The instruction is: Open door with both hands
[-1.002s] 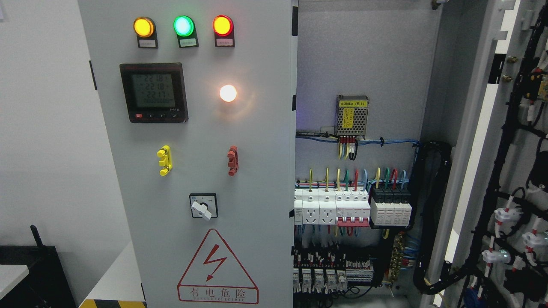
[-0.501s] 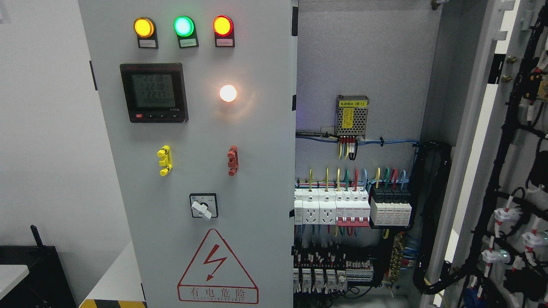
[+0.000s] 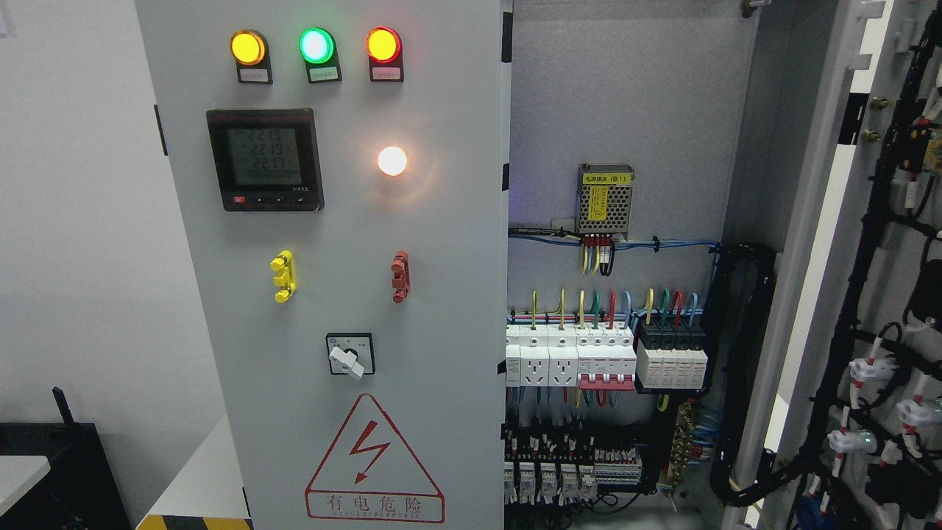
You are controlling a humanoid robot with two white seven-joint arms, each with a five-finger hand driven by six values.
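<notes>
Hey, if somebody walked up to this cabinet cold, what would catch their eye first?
Probably the three lit indicator lamps, amber, green and red, in a row at the top of the closed left door, with a glowing white lamp just below them beside the digital meter. Next, the red lightning warning triangle at the door's bottom. To the right, the right door stands open, exposing breakers and coloured wiring.
</notes>
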